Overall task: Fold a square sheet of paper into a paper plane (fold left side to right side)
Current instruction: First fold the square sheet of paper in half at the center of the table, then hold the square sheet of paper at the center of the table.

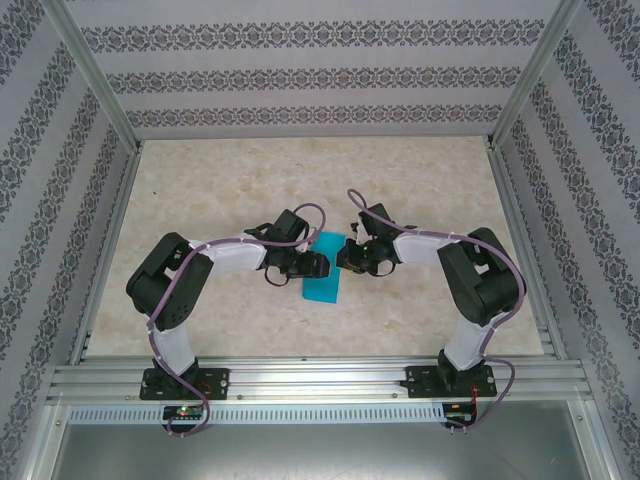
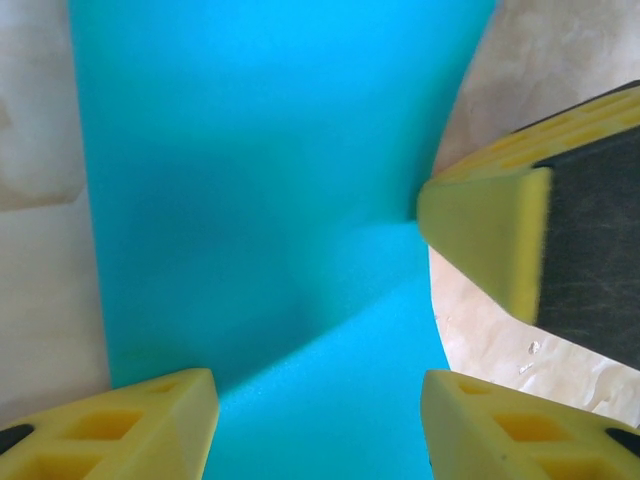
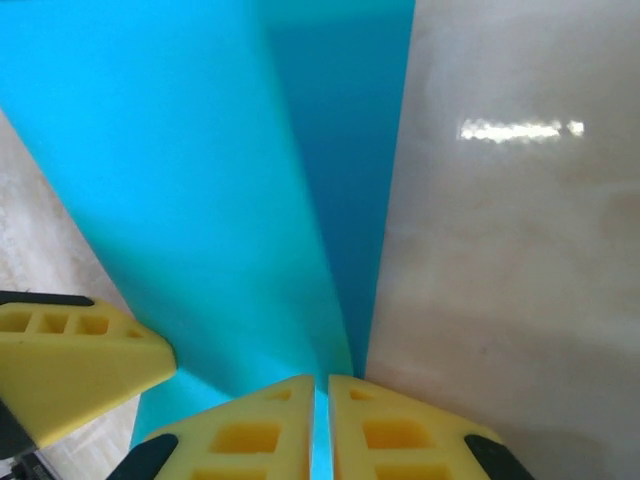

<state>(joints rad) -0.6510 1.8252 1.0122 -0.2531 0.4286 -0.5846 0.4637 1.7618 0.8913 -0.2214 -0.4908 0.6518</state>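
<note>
Our right claw (image 3: 322,385) pinches the thin teal-blue paper sheet (image 1: 323,285) mid-tabletop (image 1: 250,180), likely to steer the fold; our left claw (image 2: 315,392) straddles it open

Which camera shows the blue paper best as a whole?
Top external. It shows most of the blue paper, partly covered by the arms. The left wrist view crops to a close-up of its surface; the right wrist view shows an edge pinched in the right gripper.
</note>
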